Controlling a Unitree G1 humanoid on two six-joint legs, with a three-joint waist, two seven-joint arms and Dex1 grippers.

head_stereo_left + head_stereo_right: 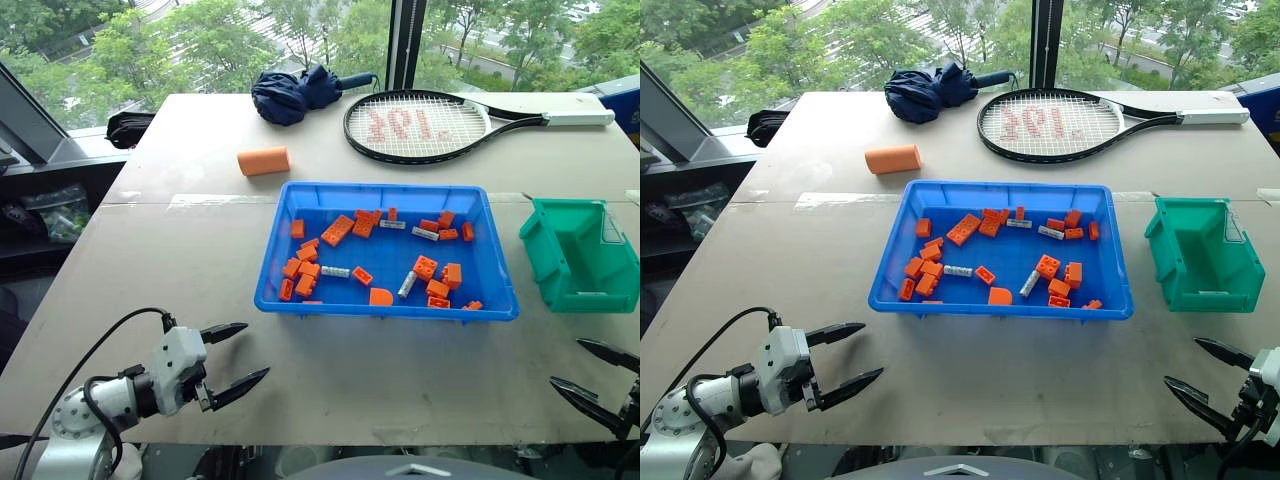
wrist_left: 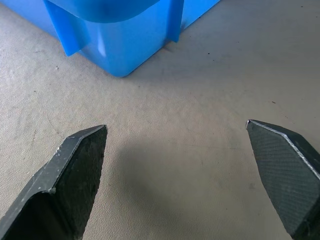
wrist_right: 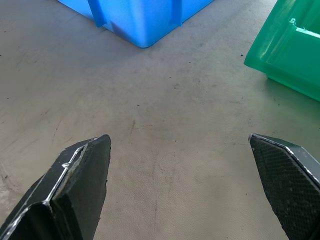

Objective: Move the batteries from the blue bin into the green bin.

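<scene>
While the batteries (image 1: 424, 234) lie among orange bricks (image 1: 337, 230) inside the blue bin (image 1: 385, 312), both claws hang well short of them, over the bare near part of the table (image 1: 200, 250). Four silver batteries can be made out on the bin's floor: two toward the far wall, one near the middle-left and one tilted near the middle.

The left gripper (image 1: 236, 359) sits near the table's front edge, off the bin's near-left corner and apart from it. Its two black fingers stand spread wide with nothing between them, pointing toward the bin and slightly down. The left wrist view shows that bin corner ahead of the fingertips (image 2: 82, 155), with bare tabletop in the gap.

The right gripper (image 1: 1206, 373) is at the front right, near the table's edge, its fingers likewise spread apart and empty, aimed inward and a little down. The green bin (image 1: 580, 255) stands just beside the blue bin's right end, not touching it, beyond this gripper; the right wrist view shows both bins ahead.

A tennis racket (image 1: 420, 125), a folded dark umbrella (image 1: 300, 92) and an orange cylinder (image 1: 263, 160) lie on the far part of the table.
</scene>
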